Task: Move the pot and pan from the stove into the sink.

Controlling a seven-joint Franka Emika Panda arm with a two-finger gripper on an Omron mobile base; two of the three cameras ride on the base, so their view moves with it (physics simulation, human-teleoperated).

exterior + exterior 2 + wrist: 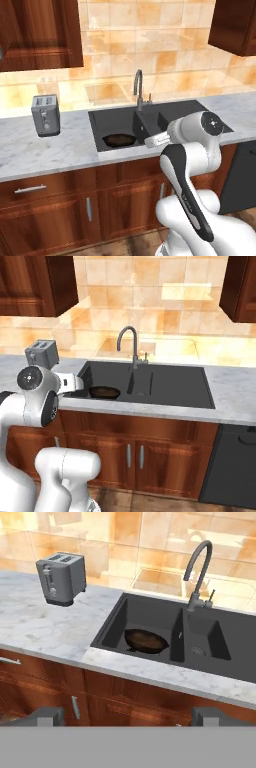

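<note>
Now the cast-iron skillet (145, 641) is lying mid-frame in the sink's (150, 612) left basin, the gripper (127, 716) spreading wide at bottom.

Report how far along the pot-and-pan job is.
Done: the round dark cast-iron skillet lies in the dark grey sink's left basin. In hand: nothing; the gripper is open and empty, back from the counter. Left: the pot, which isn't in the sink.

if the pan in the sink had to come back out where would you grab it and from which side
Judging from the pictures, the pan lies flat and face up in the sink's larger basin, toaster side. Its handle isn't clear in these views, so grip the near rim from straight above, one finger inside the wall and one outside. The open gripper is back over the cabinet fronts.
</note>
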